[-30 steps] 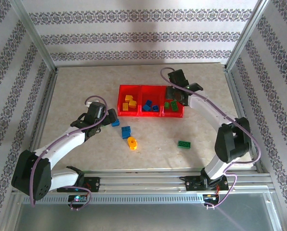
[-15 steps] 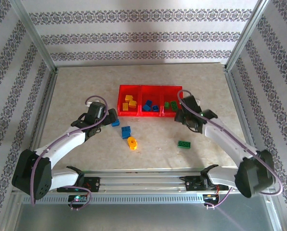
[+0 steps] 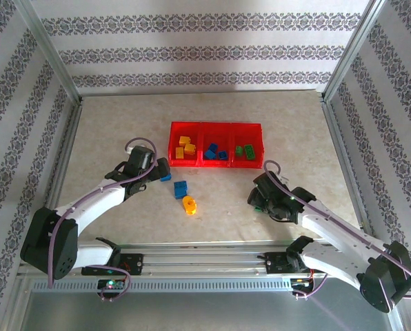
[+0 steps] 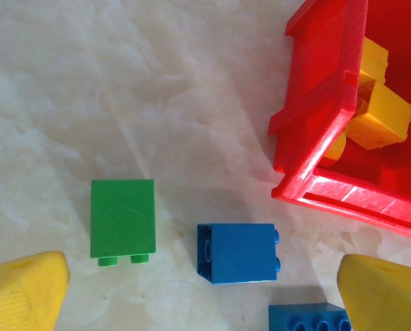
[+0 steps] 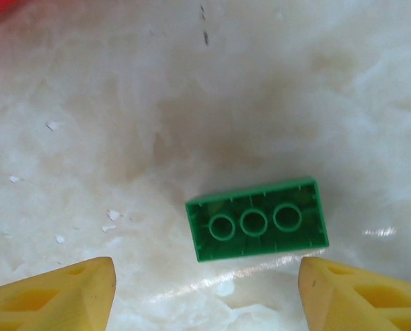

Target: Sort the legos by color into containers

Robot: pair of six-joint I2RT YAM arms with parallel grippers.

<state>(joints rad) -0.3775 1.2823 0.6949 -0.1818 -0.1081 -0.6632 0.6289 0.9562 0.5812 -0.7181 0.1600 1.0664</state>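
The red tray [image 3: 216, 126] of three containers lies mid-table: yellow-orange legos [image 3: 185, 148] in the left one, blue [image 3: 216, 152] in the middle, green [image 3: 244, 151] in the right. My left gripper [image 3: 157, 171] is open low over the table, just left of the tray. In its wrist view a blue lego [image 4: 236, 252] and a green lego [image 4: 123, 218] lie ahead of the fingertips [image 4: 26, 289], untouched. My right gripper [image 3: 259, 200] is open over an upside-down green lego [image 5: 257, 219], which lies just beyond its fingertips [image 5: 364, 296].
A second blue lego [image 3: 181, 188] and a yellow-orange lego [image 3: 189, 204] lie loose on the table between the arms. The tray's near-left corner [image 4: 316, 145] is close to the left gripper. Metal frame posts and patterned walls ring the table.
The right arm pulled back from the tray's right compartment to the near right of the table, over the loose green lego, and its jaws widened. The left arm barely moved.
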